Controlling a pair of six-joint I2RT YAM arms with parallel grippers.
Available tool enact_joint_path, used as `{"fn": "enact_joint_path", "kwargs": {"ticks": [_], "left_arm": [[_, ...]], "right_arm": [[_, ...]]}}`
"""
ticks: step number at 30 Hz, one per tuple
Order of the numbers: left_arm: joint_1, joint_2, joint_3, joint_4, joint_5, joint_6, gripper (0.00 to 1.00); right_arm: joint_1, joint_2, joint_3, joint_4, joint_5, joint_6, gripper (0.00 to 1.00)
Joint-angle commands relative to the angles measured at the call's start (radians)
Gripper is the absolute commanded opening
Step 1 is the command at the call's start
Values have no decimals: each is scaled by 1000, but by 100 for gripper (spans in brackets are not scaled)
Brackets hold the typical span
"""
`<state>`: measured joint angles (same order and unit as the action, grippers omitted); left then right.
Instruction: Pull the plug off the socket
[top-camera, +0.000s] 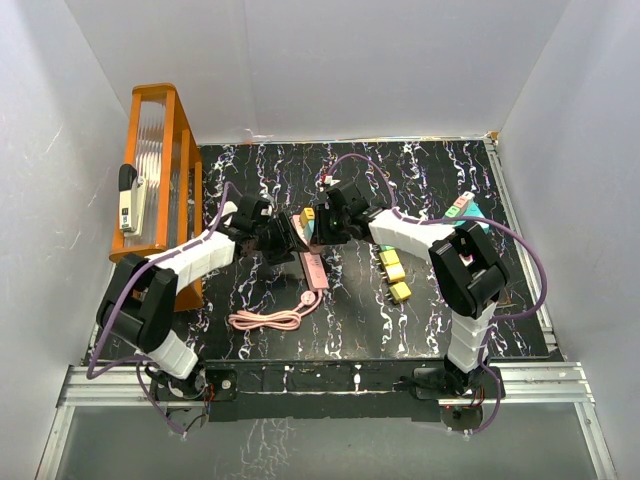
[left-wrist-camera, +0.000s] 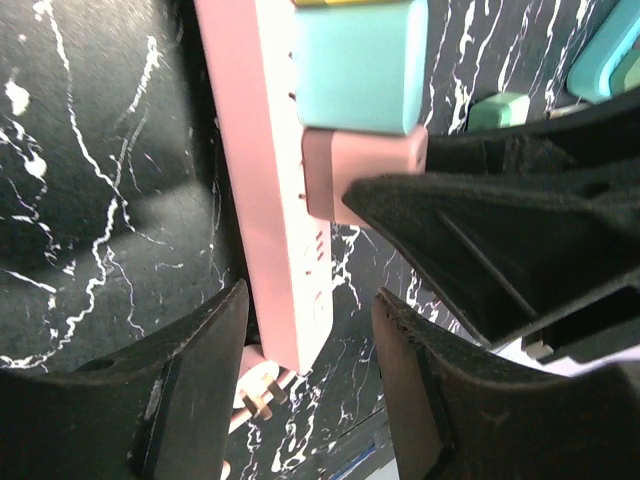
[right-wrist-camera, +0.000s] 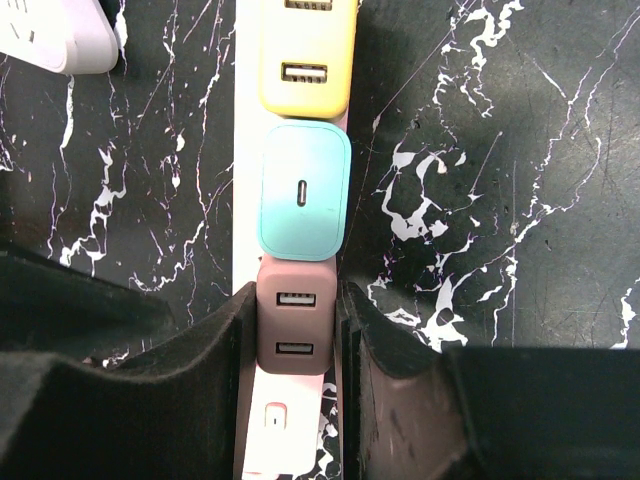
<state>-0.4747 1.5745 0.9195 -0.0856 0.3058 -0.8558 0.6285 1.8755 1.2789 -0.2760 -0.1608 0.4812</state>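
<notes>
A pink power strip (top-camera: 314, 268) lies mid-table with a yellow plug (right-wrist-camera: 305, 55), a teal plug (right-wrist-camera: 303, 190) and a mauve two-port USB plug (right-wrist-camera: 294, 325) seated in a row. My right gripper (right-wrist-camera: 294, 330) is shut on the mauve plug, one finger on each side; the plug still sits in the strip (right-wrist-camera: 245, 150). My left gripper (left-wrist-camera: 310, 370) is open and straddles the strip's near end (left-wrist-camera: 270, 180), with a gap on the right side. The mauve plug (left-wrist-camera: 345, 170) also shows there, under the teal plug (left-wrist-camera: 355, 65). In the top view the left gripper (top-camera: 285, 240) and the right gripper (top-camera: 318, 228) meet at the strip.
The strip's pink cable (top-camera: 270, 320) coils toward the front, its pronged plug (left-wrist-camera: 255, 385) by my left finger. Three loose yellow plugs (top-camera: 395, 275) lie right of the strip. An orange rack (top-camera: 160, 170) stands at the left. A white adapter (right-wrist-camera: 55, 30) lies nearby.
</notes>
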Motion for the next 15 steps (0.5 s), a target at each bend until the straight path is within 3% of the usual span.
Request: {"fn": "enact_joint_path", "kwargs": {"ticks": [1,15], "left_arm": [[28,13,14,53,23,-41,51],[61,196,93,132,129,-27,36]], "right_arm": [[-6,-53,-14,33,-36,-11,15],[-29,-62,-33,49,-88,-23,15]]}}
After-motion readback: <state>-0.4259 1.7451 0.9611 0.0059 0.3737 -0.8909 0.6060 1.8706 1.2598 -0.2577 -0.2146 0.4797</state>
